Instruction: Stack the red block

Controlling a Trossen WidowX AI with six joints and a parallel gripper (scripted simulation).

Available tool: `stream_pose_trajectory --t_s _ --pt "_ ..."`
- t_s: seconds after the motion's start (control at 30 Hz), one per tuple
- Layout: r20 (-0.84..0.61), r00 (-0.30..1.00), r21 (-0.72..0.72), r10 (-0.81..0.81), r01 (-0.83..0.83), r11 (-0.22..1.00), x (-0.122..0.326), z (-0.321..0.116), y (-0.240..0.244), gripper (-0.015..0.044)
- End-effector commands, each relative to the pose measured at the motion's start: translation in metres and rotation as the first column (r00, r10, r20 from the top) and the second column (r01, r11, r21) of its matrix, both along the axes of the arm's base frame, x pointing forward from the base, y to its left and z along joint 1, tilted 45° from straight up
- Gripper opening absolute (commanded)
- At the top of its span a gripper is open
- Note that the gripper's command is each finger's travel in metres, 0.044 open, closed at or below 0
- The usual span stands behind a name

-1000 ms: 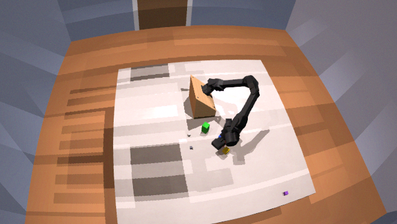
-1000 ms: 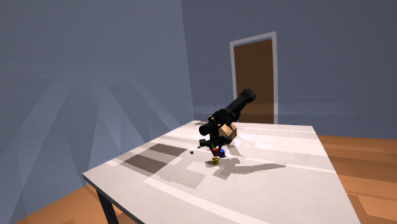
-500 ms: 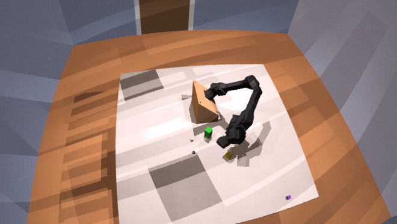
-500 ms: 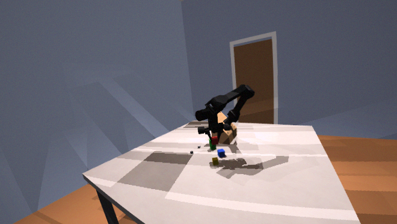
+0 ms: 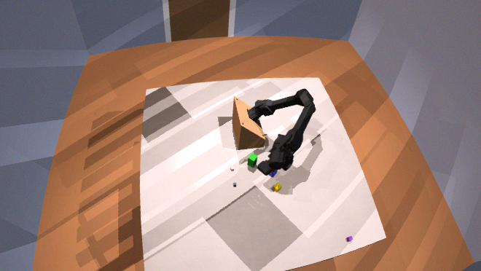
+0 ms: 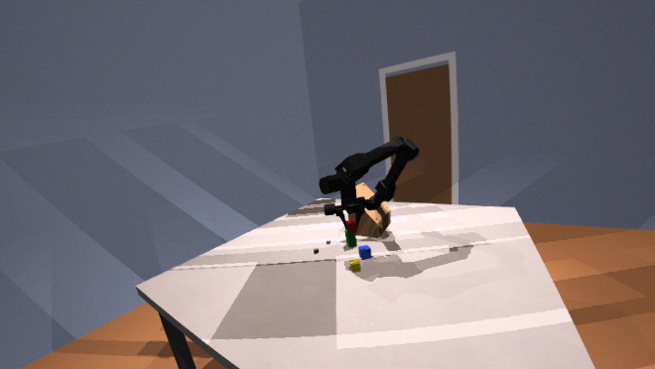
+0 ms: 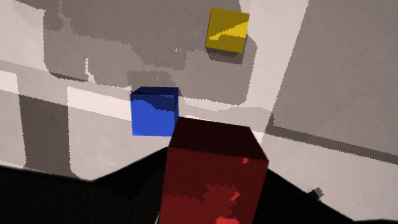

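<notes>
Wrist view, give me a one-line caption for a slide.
Gripper shut on the red block, held above the table with the blue block and yellow block below.
</notes>
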State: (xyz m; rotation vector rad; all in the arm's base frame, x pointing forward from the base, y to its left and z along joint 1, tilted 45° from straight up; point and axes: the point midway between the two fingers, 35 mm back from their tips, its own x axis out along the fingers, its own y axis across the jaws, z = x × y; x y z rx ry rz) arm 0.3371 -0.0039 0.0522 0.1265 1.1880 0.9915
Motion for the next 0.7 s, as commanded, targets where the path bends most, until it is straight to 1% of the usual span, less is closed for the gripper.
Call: stream_pose_trajectory --t_s 0.0,0.33,0.67 --pt "-0.001 1.000 -0.008 -0.004 0.004 1.000 -0.016 -0.010 -0.012 0.0000" --pt "-0.012 1.000 -0.010 -0.011 0.011 1.000 -0.062 -0.032 -0.034 0.0000" --pt "-0.006 1.000 0.000 0.000 0.000 1.000 -0.107 -0.049 -0.043 0.0000"
